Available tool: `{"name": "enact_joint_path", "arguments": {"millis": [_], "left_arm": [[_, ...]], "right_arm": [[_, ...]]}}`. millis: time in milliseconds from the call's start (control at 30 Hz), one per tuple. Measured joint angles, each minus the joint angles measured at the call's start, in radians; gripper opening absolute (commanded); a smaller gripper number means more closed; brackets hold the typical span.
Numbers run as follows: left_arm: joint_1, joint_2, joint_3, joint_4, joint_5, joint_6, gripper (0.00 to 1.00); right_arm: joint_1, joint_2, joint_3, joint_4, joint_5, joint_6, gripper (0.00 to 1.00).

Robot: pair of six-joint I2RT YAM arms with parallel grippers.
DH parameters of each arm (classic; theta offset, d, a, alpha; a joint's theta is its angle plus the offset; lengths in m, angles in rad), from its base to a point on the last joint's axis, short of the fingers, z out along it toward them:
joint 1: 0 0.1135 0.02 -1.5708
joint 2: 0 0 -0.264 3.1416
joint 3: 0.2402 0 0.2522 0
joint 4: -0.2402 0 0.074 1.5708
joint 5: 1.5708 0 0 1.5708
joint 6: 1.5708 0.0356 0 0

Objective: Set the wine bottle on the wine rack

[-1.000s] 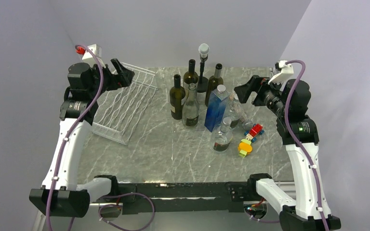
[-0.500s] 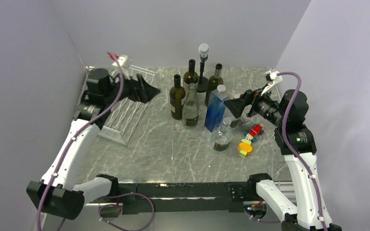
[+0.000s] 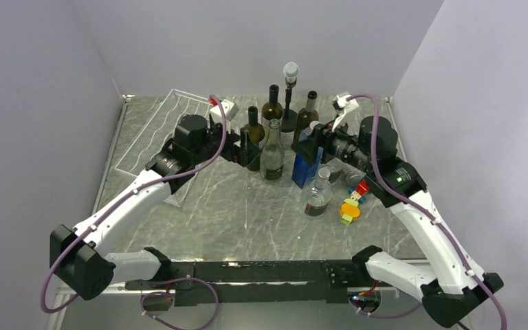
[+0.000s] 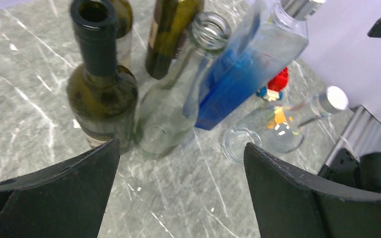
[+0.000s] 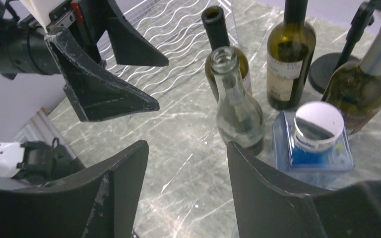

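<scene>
Your left fingers (image 4: 59, 193) are spread as wide as they go and hold nothing. The two black, wedge-shaped pads frame bare marble. The dark green wine bottle (image 4: 101, 94) stands upright just beyond the tip of one of them, off to that side of the gap rather than in it (whether the tip touches the glass, you cannot tell).

Your right fingers (image 5: 287, 198) stand partly apart, also with nothing between them, above the blue square bottle (image 5: 312, 144) with its round silver cap. From that wrist the wine bottle shows farther on, behind a clear glass bottle (image 5: 238, 109) with an open neck, and apart from those fingers.

The wine rack (image 3: 144, 130) is a white frame of wavy parallel wires, lying toward the far-left corner of the grey, white-veined tabletop (image 3: 247, 220). The wine bottle is not on it. It stands on the tabletop near the rack's right side, in the cluster of bottles by the middle of the far edge, its mouth open and a pale label low on its body.
</scene>
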Motion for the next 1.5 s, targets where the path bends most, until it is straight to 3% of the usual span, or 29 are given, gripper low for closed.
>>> {"name": "enact_joint_path", "arguments": {"millis": [267, 533, 867, 1100, 1333, 1500], "left_arm": [[-0.005, -0.058, -0.035, 0.031, -0.161, 0.003, 0.99], [-0.005, -0.224, -0.072, 0.02, -0.276, -0.009, 0.99], [-0.005, -0.284, -0.073, 0.005, -0.319, -0.021, 0.99], [-0.005, -0.273, -0.073, -0.013, -0.321, -0.038, 0.99], [-0.005, -0.267, -0.073, -0.025, -0.317, -0.043, 0.99], [-0.005, -0.265, -0.078, -0.025, -0.29, -0.042, 0.99]], "right_arm": [[0.204, 0.173, 0.094, 0.066, 0.291, -0.048, 0.76], [0.286, 0.395, 0.175, 0.079, 0.532, -0.058, 0.71], [0.295, 0.519, 0.171, 0.154, 0.662, -0.059, 0.61], [0.304, 0.523, 0.138, 0.241, 0.702, -0.067, 0.44], [0.306, 0.523, 0.125, 0.257, 0.716, -0.072, 0.0], [0.306, 0.523, 0.129, 0.248, 0.711, -0.073, 0.0]]}}
